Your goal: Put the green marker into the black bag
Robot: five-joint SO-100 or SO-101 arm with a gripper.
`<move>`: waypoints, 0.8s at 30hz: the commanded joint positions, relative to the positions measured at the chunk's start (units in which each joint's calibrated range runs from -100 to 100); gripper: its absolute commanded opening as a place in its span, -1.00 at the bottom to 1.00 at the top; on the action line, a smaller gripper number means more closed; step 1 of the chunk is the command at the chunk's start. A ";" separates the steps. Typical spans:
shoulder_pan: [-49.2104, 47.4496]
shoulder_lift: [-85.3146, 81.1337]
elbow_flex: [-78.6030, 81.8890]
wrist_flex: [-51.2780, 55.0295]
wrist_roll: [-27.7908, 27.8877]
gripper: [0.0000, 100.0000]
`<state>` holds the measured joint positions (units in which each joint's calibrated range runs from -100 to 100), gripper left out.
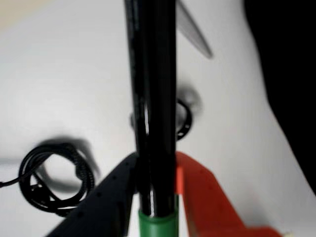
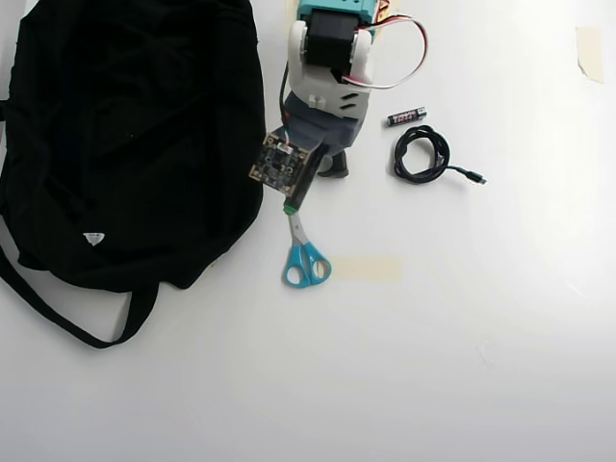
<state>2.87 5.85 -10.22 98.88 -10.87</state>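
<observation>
Between the hand's (image 1: pixel 157 197) closed fingers, the green marker (image 1: pixel 153 98) is gripped, beside the black bag (image 2: pixel 125 125).

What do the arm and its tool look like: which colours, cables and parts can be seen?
In the wrist view the tool has one black finger and one orange-red finger. In the overhead view the arm has white and grey shells, a black motor block in a teal bracket, red and white wires looping beside it, and a bare camera circuit board on the wrist.

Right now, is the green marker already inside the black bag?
No, the fingers grip the green marker above the white table, beside the black bag.
</observation>
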 commanded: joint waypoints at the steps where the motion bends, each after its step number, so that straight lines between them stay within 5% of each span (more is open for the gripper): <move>1: 3.87 -3.70 0.61 0.51 0.17 -0.96; 24: 34.01 -2.95 0.61 0.26 1.53 -0.96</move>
<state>31.59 5.27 -9.36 98.88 -9.55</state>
